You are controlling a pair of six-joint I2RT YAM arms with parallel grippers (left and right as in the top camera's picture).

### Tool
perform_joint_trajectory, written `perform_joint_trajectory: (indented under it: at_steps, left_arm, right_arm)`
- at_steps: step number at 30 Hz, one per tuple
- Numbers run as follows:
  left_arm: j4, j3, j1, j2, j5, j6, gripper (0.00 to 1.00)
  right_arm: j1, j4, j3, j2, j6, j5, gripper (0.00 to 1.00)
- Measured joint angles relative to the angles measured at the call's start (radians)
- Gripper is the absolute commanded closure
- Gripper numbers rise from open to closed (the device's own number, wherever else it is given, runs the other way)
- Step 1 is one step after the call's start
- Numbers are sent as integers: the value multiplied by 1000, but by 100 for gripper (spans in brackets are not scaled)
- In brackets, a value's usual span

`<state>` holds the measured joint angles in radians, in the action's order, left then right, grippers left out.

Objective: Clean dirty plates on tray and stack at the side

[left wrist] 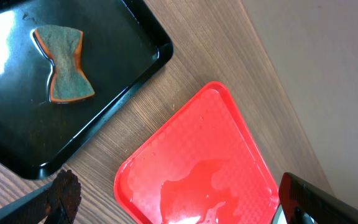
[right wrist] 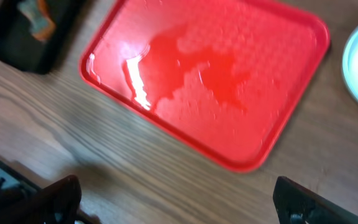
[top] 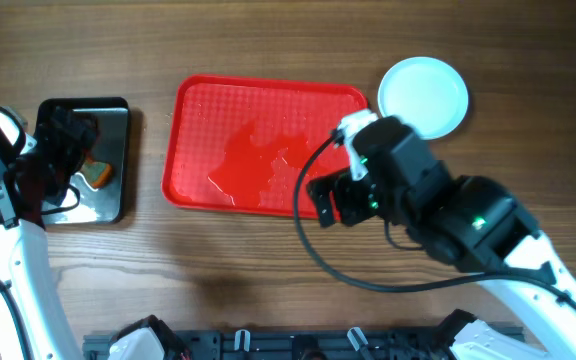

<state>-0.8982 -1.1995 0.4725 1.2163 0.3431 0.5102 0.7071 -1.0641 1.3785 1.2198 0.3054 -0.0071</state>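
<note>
My right tool (right wrist: 176, 186) is spread wide with nothing between its fingers. It hangs over the tray a little in from its 6 o'clock rim, near that rim's 3 o'clock end. Looking out from it in the overhead view, the plates (top: 423, 95) lie at about 1 o'clock. They sit on the worktop just past the tray's 1 o'clock corner, and from above only one white disc shows, so I cannot tell how many are stacked there. The tray's long axis runs from 9 to 3 o'clock, and it carries no plate, only a wet puddle (top: 258, 165) near its middle. My left tool (left wrist: 176, 190) is also wide and empty. It sits far off at 9 o'clock over the black tray (left wrist: 17, 130), where the sponge (left wrist: 65, 64) lies loose. I judge the right arm much the nearer to the plates, so any further handling of them falls to it, and the clearing looks about finished.
</note>
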Motion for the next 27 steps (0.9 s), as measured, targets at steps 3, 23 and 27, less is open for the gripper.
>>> perform_joint_trajectory:
  at_steps: [3, 23, 27]
  left_arm:
    - [-2, 0, 0, 0, 0, 0, 0]
    - [0, 0, 0, -3, 4, 0, 0]
    - [0, 0, 0, -3, 4, 0, 0]
  right_arm:
    - [-211, 208, -105, -80, -119, -159, 0]
    - [-698, 1122, -1372, -1202, -2, -263, 0]
    - [-734, 1063, -1372, -1204, -82, -131, 0]
